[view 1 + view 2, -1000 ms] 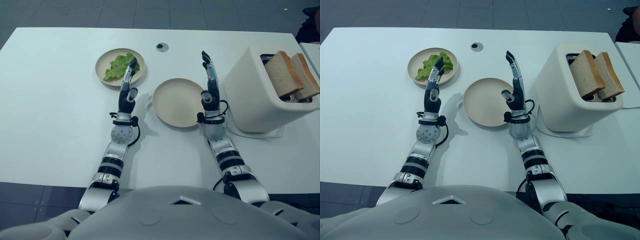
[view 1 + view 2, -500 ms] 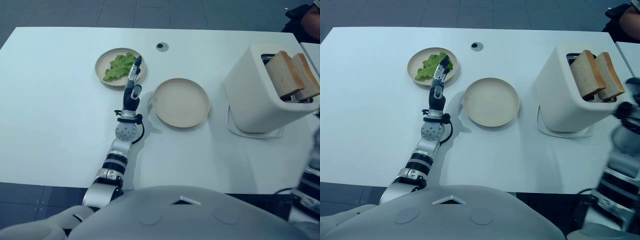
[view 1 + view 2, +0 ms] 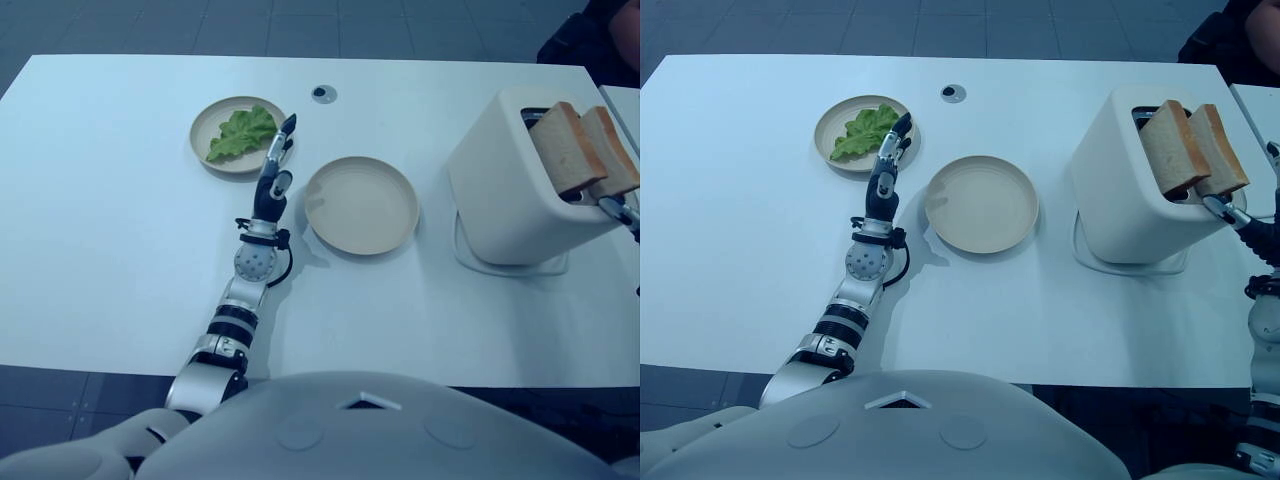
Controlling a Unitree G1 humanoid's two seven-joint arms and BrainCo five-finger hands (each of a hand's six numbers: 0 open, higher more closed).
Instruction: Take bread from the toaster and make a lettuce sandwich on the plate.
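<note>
On the white desk (image 3: 100, 220) an empty round plate (image 3: 362, 205) sits near the middle, and everything else is placed from it. To the plate's right, a little apart, stands the pale toaster (image 3: 500, 190); two slices of bread (image 3: 567, 148) stick up out of its top slots, side by side and leaning slightly to the right. Up and to the left of the plate, close by but not touching it, is a smaller dish (image 3: 212, 120) with a leaf of lettuce (image 3: 242, 133) lying on it. Straight beyond the plate, toward the far edge of the desk, there is a small dark hole (image 3: 323, 94) in the surface. The left hand (image 3: 272, 175) is just left of the plate, raised above the desk between plate and dish. Its fingers are stretched out straight and close together, pointing away toward the near right rim of the dish, and it holds nothing. The right hand (image 3: 1240, 222) is far to the plate's right, past the toaster, at that box's right side just below the nearer slice. Its fingers are spread and straight, with one dark tip close against the toaster's top corner; whether that tip touches the bread or the toaster cannot be told, and nothing is clasped in it.
</note>
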